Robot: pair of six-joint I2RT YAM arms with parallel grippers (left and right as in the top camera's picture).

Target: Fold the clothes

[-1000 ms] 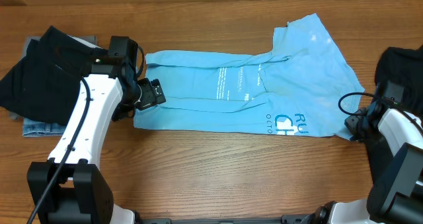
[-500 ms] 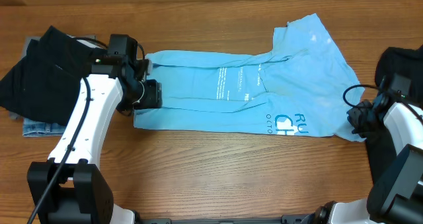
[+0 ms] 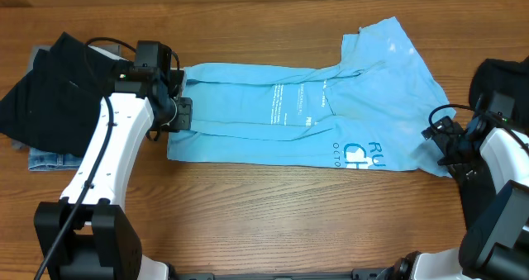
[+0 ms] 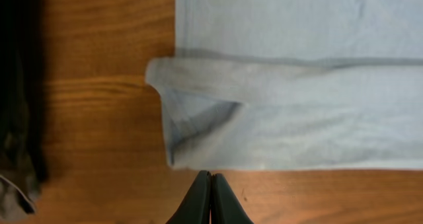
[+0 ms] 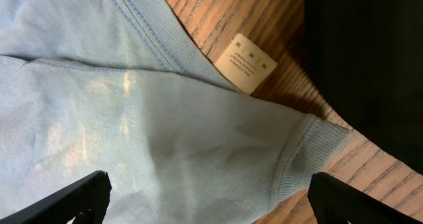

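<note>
Limp, light T-shirt (image 3: 273, 106) (likely slides on the desk (image 3: 264, 197)): pinch it at hem corners. The left hand (image 4: 211, 179) sits closed at its edge; the right hand (image 5: 208, 197) gapes wide.

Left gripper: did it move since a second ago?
Yes. The left gripper moved only slightly, staying by the unmoved blue T-shirt's end edge.

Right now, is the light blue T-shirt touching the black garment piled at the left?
Apart. The left wrist view shows a strip of bare wooden table between the light blue T-shirt and the black garment, from top to bottom of the picture.
</note>
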